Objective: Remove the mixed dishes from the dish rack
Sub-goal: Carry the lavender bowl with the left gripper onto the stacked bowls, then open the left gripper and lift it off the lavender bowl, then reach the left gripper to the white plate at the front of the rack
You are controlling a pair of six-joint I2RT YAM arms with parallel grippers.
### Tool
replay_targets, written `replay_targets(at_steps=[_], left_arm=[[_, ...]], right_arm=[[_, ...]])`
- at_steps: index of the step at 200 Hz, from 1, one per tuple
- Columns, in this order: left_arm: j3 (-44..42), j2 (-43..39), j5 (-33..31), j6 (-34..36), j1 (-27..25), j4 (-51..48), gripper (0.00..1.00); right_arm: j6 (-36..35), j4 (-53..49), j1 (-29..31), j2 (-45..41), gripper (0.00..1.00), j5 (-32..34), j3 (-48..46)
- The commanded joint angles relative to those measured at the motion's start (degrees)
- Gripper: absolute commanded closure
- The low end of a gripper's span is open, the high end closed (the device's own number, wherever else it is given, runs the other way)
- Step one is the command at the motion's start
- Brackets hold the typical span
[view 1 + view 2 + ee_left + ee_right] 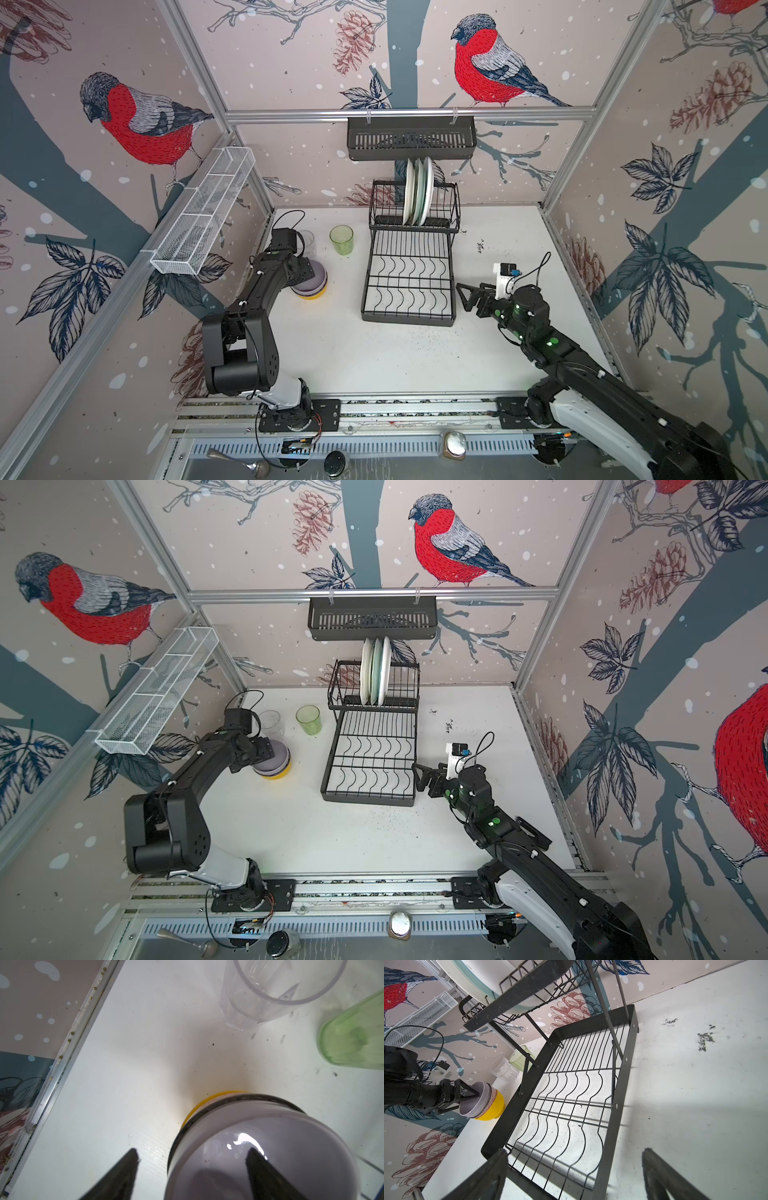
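Walls: pink-beige wallpaper (291, 62) on the left, far and right sides, printed with red bullfinches (486, 66), pinecones and dark branches.
Frame: aluminium rails (291, 115) along the wall edges.
Table: white top (374, 357), scuffed and dark-specked.
Far wall: black slotted basket (411, 139), hanging.
Left wall: white mesh basket (203, 216), hanging.

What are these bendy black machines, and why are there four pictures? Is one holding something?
These are two black robot arms, the left arm and the right arm, each ending in a pincer. Two pictures look down on the whole white table; the other two come from cameras on the arms' wrists. The black two-tier wire dish rack stands on the table with three round plates upright in its upper tier. Beside it stand a green ribbed glass, a clear ribbed glass and a stack of three bowls with a lilac bowl on top. The left pincer is open around the lilac bowl's rim, gripping nothing. The right pincer is open and empty, near the rack.
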Motion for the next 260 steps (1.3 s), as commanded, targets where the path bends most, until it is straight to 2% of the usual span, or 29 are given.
replay_targets(at_steps=[1, 57, 109, 163, 197, 221, 260], left_arm=[[-0.43, -3.19, 2.90, 1.58, 0.15, 1.98, 0.03], [-2.03, -9.88, 12.34, 0.63, -1.25, 3.38, 0.03], [-2.85, -15.70, 14.83, -3.42, -10.98, 5.37, 0.03], [-4.11, -21.82, 11.39, -5.44, -22.26, 7.92, 0.03], [-3.38, -22.13, 9.79, -5.72, -28.84, 10.07, 0.03], [-1.21, -21.67, 9.07, -6.16, -32.87, 11.08, 0.04], [0.51, -23.07, 8.80, -7.62, -35.29, 13.32, 0.03]], right_arm=[[0.03, -0.86, 0.02, -0.18, 0.00, -0.29, 0.82], [1.65, -1.29, -0.26, 0.06, 0.00, 0.26, 0.81], [3.90, -3.78, -0.27, -0.47, 0.00, -1.54, 2.10], [8.28, -7.72, -0.26, -0.18, 0.00, -2.29, 4.39], [10.63, -12.73, -0.21, 0.67, 0.01, -3.01, 6.87], [13.03, -12.86, -0.14, -1.39, 0.00, -2.77, 5.32], [14.88, -8.96, 0.21, -6.38, 0.00, -3.21, 0.55]])
